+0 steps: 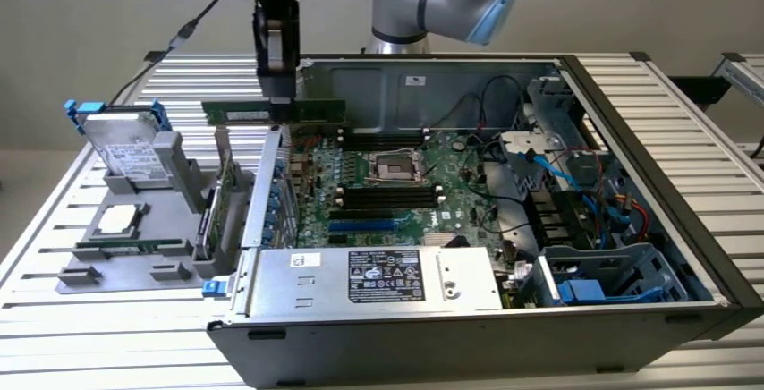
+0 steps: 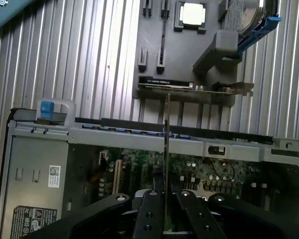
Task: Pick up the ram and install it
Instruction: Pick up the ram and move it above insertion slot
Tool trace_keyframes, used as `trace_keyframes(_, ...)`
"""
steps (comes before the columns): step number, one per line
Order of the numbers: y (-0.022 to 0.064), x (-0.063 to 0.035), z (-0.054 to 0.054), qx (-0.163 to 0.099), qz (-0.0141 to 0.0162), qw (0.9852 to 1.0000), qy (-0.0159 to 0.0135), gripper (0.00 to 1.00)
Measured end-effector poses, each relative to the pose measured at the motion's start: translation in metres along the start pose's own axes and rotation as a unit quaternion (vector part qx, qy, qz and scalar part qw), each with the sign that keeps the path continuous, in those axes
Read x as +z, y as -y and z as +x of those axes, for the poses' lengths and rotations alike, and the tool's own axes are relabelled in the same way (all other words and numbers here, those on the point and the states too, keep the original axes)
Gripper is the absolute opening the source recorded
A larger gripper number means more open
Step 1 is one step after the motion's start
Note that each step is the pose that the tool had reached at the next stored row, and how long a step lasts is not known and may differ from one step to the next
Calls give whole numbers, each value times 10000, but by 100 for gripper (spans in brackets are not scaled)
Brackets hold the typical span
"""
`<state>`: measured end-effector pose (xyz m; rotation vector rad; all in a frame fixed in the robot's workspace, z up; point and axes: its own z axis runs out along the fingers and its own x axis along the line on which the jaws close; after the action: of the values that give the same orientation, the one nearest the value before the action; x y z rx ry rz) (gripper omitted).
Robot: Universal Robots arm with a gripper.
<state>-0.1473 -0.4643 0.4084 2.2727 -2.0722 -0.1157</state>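
Aloft, pincer (image 1: 278,95) clamping ram (image 1: 239,113) midway, long axis level, edge downward

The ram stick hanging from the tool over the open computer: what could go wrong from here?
The tool pinches the ram at one narrow spot, so it might tilt or slip. It hangs above the case's metal wall, which it could strike going down. The black slots look narrow; slight misalignment could jam it.

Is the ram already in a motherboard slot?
No, the gripper holds the ram in the air above the case, apart from the black slots.
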Motion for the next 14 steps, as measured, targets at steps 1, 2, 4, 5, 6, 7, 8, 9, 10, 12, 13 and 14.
trace_keyframes(1,39,-3,-8,0,-3,10000,3,15)
trace_keyframes(2,73,-7,-14,-1,-6,10000,4,15)
trace_keyframes(4,145,-14,-29,-1,-13,10000,9,15)
trace_keyframes(5,182,-17,-36,-1,-16,10000,11,15)
trace_keyframes(6,217,-21,-43,-1,-19,10000,13,15)
trace_keyframes(7,252,-24,-50,-1,-22,10000,15,15)
trace_keyframes(8,289,-27,-57,-2,-25,10000,17,15)
trace_keyframes(9,324,-31,-65,-2,-28,10000,19,15)
trace_keyframes(10,359,-34,-73,-2,-32,10000,21,15)
trace_keyframes(12,430,-41,-89,-2,-37,10000,23,15)
trace_keyframes(13,465,-44,-98,-2,-41,10000,24,15)
trace_keyframes(14,501,-47,-107,-2,-44,10000,24,15)
